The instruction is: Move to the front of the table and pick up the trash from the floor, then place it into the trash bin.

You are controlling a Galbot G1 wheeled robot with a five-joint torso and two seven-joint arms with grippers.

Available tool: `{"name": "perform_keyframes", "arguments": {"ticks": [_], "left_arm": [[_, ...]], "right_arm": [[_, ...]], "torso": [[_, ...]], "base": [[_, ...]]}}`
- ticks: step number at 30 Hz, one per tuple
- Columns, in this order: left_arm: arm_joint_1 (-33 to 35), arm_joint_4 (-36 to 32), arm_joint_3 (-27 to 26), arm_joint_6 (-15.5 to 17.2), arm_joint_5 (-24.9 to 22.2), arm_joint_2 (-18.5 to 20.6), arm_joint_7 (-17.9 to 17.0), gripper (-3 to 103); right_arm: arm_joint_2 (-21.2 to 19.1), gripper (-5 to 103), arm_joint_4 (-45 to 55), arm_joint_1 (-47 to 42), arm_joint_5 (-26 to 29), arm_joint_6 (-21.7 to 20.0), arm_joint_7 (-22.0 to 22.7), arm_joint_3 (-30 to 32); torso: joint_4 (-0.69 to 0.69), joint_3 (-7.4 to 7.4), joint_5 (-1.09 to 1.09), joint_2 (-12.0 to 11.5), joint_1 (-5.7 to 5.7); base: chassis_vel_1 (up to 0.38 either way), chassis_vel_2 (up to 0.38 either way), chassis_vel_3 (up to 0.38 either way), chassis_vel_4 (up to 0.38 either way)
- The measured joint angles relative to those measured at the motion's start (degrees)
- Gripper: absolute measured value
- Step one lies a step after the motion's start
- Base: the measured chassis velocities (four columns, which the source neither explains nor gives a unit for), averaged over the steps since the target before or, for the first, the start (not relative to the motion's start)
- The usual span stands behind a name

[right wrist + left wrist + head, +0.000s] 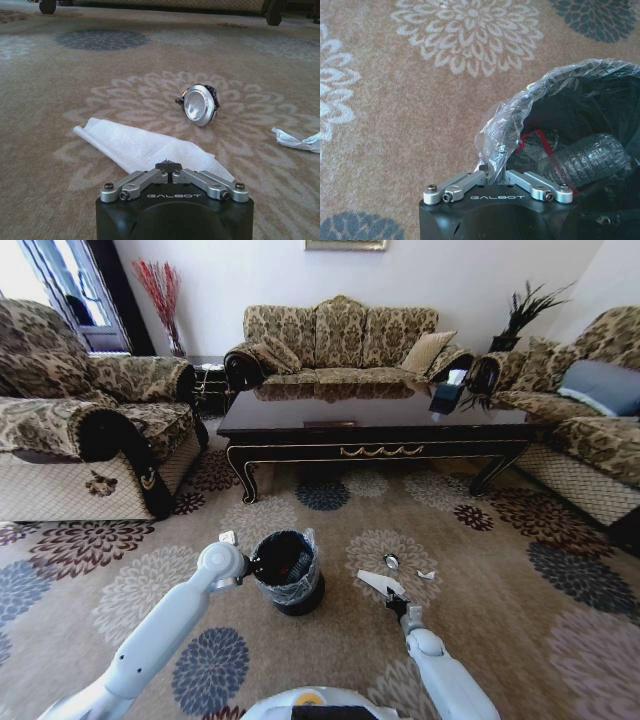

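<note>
Reaching low over the floor (480, 570), the right gripper (397, 602) had its fingers pinched together on the near edge of a flat white paper piece (145, 147) that lay on a pale flower medallion of the carpet. In the right wrist view the closed fingertips met at the paper's edge, and the sheet spread away from them across the carpet. Just beyond the paper a small round silver item (200, 103) sat tilted on the same medallion, apart from the sheet. A smaller crumpled white scrap (299, 140) lay off to one side, well apart from the gripper.

The left gripper (495, 172) was at the rim of the trash bin (290, 573), closed on the crinkled clear plastic bag (520, 107) that lined it. Inside the bin, the left wrist view showed a clear ribbed plastic bottle (585, 157) lying on its side against the black wall, with a thin red line beside it.

The bin stood on the carpet to the left of the paper, between the two arms. Farther ahead the glossy dark coffee table (370, 425) stretched across the room with sofas (340, 340) around it.
</note>
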Motion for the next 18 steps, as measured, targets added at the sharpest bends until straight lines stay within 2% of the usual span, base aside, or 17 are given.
{"name": "perform_keyframes", "arguments": {"ticks": [4, 5, 7, 10, 11, 13, 17, 18], "left_arm": [[0.3, 0.0, -0.1, 0.1, 0.1, 0.0, 0.0, 0], [0.3, 0.0, -0.1, 0.1, 0.2, 0.0, 0.1, 0], [0.0, 0.0, 0.0, 0.1, 0.2, -0.2, 0.2, 0], [-0.1, 0.0, 0.1, 0.1, 0.2, -0.3, 0.2, 0], [-0.1, 0.0, 0.2, 0.1, 0.2, -0.4, 0.2, 0], [-0.1, 0.0, 0.2, 0.1, 0.2, -0.4, 0.2, 0], [0.1, -0.1, 0.2, 0.1, 0.1, -0.2, 0.2, 0], [0.1, -0.1, 0.1, 0.1, 0.1, -0.1, 0.2, 0]], "right_arm": [[0.0, 0, 0.8, -0.3, 0.0, 0.6, 0.8, 0.4], [0.0, -3, 1.0, -0.4, 0.2, 1.0, 0.9, 0.8], [0.0, 7, 0.7, -0.2, -0.1, 1.4, 0.6, 1.0], [0.0, 13, 0.2, 0.1, -0.5, 1.4, 0.5, 1.0], [0.1, 24, -0.7, 0.7, -0.9, 1.4, 0.5, 1.0], [0.2, 24, -1.5, 1.0, -1.3, 1.4, 0.4, 1.0], [0.9, 45, -4.1, 2.3, -2.3, 1.4, 0.0, 0.9], [1.0, 45, -4.8, 2.6, -2.7, 1.3, -0.1, 0.8]], "torso": [[0.0, 0.0, 0.0, 0.0, 0.0], [0.0, 0.0, 0.0, 0.0, 0.0], [-0.01, 0.0, 0.0, 0.0, 0.0], [-0.01, 0.0, 0.0, 0.0, 0.0], [-0.01, 0.0, -0.01, 0.0, 0.0], [-0.01, 0.0, 0.0, 0.0, 0.0], [0.0, 0.0, 0.0, 0.0, 0.0], [0.0, 0.0, 0.0, 0.0, 0.0]], "base": [[0.0, 0.0, 0.0, 0.0], [0.0, 0.0, 0.0, 0.0], [0.0, 0.0, 0.0, 0.0], [0.0, 0.0, 0.0, 0.0], [0.0, 0.0, 0.0, 0.0], [0.0, 0.0, 0.0, 0.0], [0.0, 0.0, 0.0, 0.0], [0.0, 0.0, 0.0, 0.0]]}}
